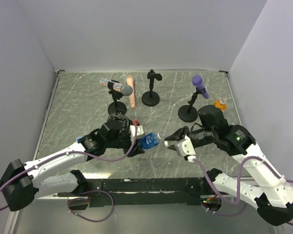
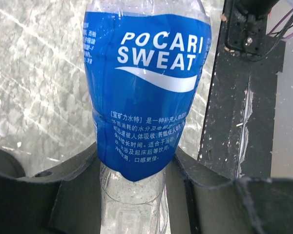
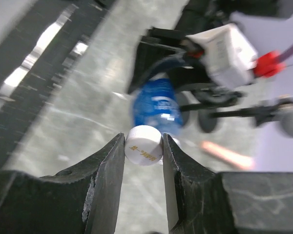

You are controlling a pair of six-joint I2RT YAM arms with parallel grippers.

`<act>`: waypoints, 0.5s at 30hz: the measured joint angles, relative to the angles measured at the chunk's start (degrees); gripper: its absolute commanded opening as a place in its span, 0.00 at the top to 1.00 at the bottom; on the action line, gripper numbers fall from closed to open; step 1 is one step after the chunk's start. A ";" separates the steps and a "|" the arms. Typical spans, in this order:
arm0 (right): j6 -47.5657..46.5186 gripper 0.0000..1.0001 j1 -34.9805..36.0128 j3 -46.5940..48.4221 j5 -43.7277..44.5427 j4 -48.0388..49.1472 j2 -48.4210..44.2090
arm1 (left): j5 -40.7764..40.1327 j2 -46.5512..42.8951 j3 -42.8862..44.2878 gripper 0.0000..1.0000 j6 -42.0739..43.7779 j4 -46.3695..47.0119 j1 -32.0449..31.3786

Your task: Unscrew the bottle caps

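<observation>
The white cap (image 3: pixel 143 147) sits pinched in the right gripper (image 1: pixel 168 142), while the left gripper (image 1: pixel 135 141) clamps the bottle (image 2: pixel 146 97), both arms stretched inward.

bottle (image 2: pixel 132 204): clear glossy plastic | label (image 2: pixel 151 97): slick blue film | cap (image 3: pixel 143 145): white matt plastic | tabletop (image 1: pixel 83 105): grey marbled, faint sheen | right fingers (image 3: pixel 105 185): matt black, scuffed

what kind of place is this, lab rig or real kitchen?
Probably a lab robot test cell: plain white walls box in a marble-pattern tabletop, two robot arms mount on a black rail, and props include microphone stands and a Pocari Sweat bottle.
</observation>
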 measured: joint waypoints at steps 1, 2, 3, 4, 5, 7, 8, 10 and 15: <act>-1.73 0.80 0.00 0.00 0.39 0.55 -0.46 | -0.26 0.09 0.00 0.99 0.09 -0.20 0.11; -3.82 0.80 0.02 0.00 0.98 1.42 -0.76 | -0.44 0.11 0.00 0.99 0.22 -0.50 0.11; -4.79 0.80 0.00 -0.02 1.38 1.95 -0.76 | -0.59 0.11 0.00 0.99 0.26 -0.76 0.09; -5.27 0.80 0.00 0.00 1.97 2.38 -0.79 | -0.98 0.11 0.00 0.99 0.26 -1.11 0.09; -5.14 0.80 0.00 0.07 2.49 2.71 -0.57 | -1.25 0.09 0.00 0.99 0.26 -1.25 0.09; -2.01 0.80 -0.11 0.83 4.35 3.28 1.38 | -1.88 -0.04 0.00 0.99 0.22 -1.36 0.09; 0.24 0.80 -0.39 1.64 4.98 3.28 2.36 | -2.29 -0.35 0.00 0.99 0.13 -1.36 0.11; 7.50 0.80 -3.43 5.42 5.44 2.89 5.92 | -2.97 -1.44 -0.07 0.99 -0.11 -1.31 0.09; 22.21 0.78 -16.59 10.05 10.97 2.08 14.99 | -4.48 -8.74 -2.25 0.99 -1.66 -0.07 0.09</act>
